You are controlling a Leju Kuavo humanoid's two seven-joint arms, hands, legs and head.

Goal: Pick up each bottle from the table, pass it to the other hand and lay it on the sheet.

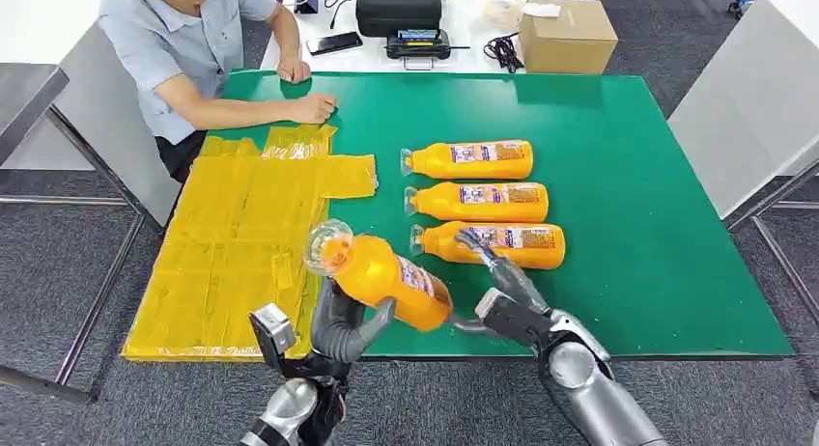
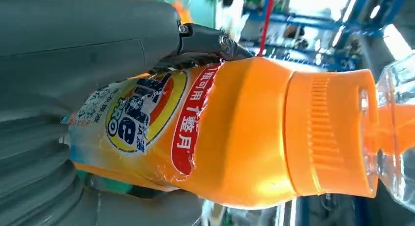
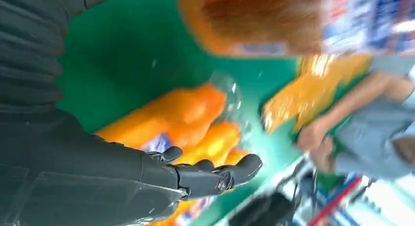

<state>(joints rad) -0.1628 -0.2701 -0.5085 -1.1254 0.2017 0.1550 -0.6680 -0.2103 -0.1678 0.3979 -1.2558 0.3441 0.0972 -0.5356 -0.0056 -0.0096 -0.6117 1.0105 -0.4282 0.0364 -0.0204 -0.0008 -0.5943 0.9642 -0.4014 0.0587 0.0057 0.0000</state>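
Observation:
My left hand [image 1: 340, 328] grips an orange bottle [image 1: 381, 272] with a clear cap, held tilted above the table's front edge beside the yellow sheet [image 1: 241, 234]. Close up, the bottle [image 2: 235, 133] lies across my palm with a dark finger [image 2: 210, 40] curled over its label. My right hand [image 1: 507, 292] is just to the right of the bottle's base, fingers spread and holding nothing; its fingers [image 3: 215, 179] stretch out over the lying bottles [image 3: 186, 113]. Three more orange bottles lie in a row on the green table [image 1: 628, 176]: far [image 1: 468, 159], middle [image 1: 478, 202], near [image 1: 502, 243].
A person sits at the far left corner with a hand [image 1: 311, 107] on the table near the sheet. A cardboard box [image 1: 566, 36], a black case [image 1: 398, 7] and a phone [image 1: 334, 42] sit on the white table behind. A white table [image 1: 753, 98] stands to the right.

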